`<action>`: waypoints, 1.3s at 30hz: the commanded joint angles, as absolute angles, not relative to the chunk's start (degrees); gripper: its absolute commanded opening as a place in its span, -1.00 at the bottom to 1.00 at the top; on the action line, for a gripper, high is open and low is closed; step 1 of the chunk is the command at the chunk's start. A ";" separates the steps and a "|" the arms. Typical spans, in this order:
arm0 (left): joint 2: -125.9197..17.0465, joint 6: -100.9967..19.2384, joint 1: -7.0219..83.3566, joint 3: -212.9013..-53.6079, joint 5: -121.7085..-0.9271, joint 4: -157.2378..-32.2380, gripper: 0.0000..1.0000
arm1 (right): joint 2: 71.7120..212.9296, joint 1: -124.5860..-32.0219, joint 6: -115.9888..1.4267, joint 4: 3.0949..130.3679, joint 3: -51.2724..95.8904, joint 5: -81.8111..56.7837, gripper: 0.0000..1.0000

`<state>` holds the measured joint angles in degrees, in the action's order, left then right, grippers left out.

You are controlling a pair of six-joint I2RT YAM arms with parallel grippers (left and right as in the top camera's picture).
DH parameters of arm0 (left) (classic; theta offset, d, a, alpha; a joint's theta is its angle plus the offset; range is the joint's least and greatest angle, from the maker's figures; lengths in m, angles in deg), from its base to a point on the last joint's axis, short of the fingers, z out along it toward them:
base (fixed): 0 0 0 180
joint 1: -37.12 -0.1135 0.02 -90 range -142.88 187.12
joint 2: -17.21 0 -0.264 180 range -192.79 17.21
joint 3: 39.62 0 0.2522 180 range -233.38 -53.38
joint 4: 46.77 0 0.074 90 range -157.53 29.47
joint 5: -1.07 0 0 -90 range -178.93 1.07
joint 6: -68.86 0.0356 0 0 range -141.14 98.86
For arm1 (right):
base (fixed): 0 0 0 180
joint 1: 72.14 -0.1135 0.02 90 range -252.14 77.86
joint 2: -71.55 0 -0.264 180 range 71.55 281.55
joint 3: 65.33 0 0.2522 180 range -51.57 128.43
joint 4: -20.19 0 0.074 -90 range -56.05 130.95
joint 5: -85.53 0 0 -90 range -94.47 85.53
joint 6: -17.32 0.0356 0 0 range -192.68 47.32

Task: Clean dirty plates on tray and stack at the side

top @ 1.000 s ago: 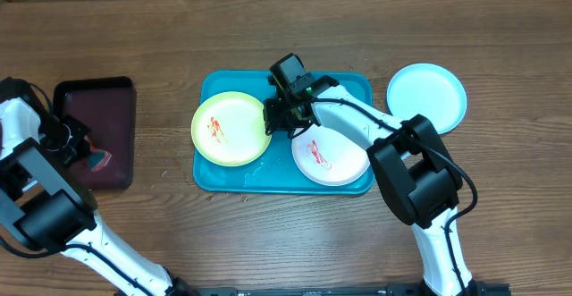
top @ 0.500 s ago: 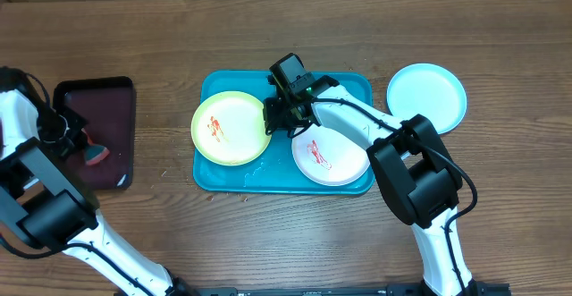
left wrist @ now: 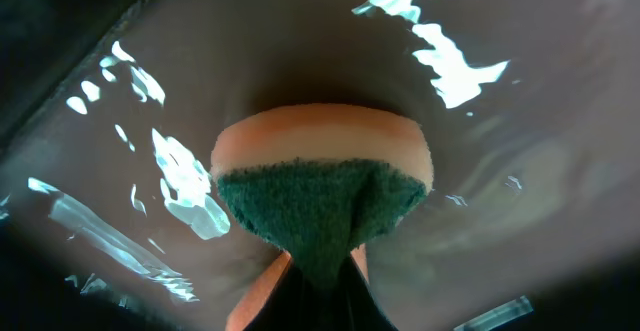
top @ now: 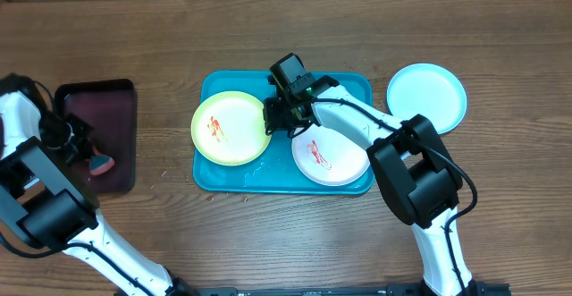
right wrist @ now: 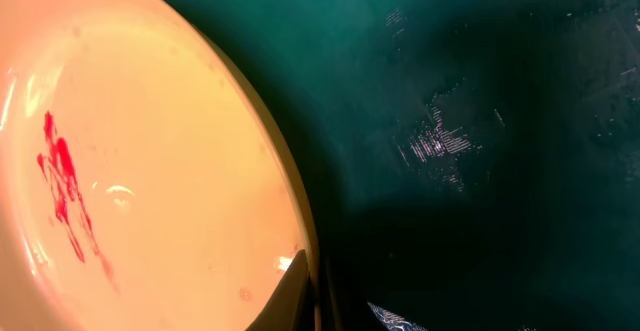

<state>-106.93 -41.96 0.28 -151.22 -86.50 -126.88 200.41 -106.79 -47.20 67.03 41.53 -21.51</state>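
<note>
Plates lie face up and, being round, have no long axis of their own: the yellow-green plate (top: pixel 231 128) sits at the left end of the tray (top: pixel 268 180), the white plate (top: pixel 329 157) at its near right, and the light blue plate (top: pixel 426 97) on the bare tabletop (top: pixel 509 207) just right of the tray, apart from it. The turquoise tray runs long from left to right. The yellow-green and white plates each carry a red smear at centre, both streaks slanting from far left to near right; the light blue plate shows none. The right end effector (top: pixel 275 119) has its jaws pressed together on the right rim of the yellow-green plate, and the right wrist view shows that rim running in between the fingertips, with shadow on the tray beside it. The left end effector (left wrist: pixel 318 289) pinches a sponge (left wrist: pixel 320 186), orange with a green scouring face, over the dark tray (top: pixel 98 99) at the far left, whose long axis runs near to far.
</note>
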 commanded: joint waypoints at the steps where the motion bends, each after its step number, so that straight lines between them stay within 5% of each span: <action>1: -103.98 -40.74 0.43 -157.97 -80.55 -129.13 -0.92 | 201.76 -106.90 -47.16 67.25 40.37 -19.50 -0.92; 7: -101.07 -39.38 0.56 -160.31 -76.16 -130.81 -0.92 | 201.76 -106.90 -47.16 67.25 40.37 -19.50 -0.92; 16: -101.75 -37.76 1.28 -155.48 -87.46 -131.29 -0.91 | 201.76 -106.90 -47.16 66.94 40.37 -19.50 -0.92; 27: -92.65 -31.73 2.16 -160.03 -75.74 -133.11 -0.91 | 201.76 -106.90 -46.88 67.92 40.40 -16.04 -0.93; 39: -91.04 -28.74 7.49 -158.02 -75.90 -132.61 -0.91 | 196.91 -107.76 -44.36 74.63 41.20 -0.90 -0.93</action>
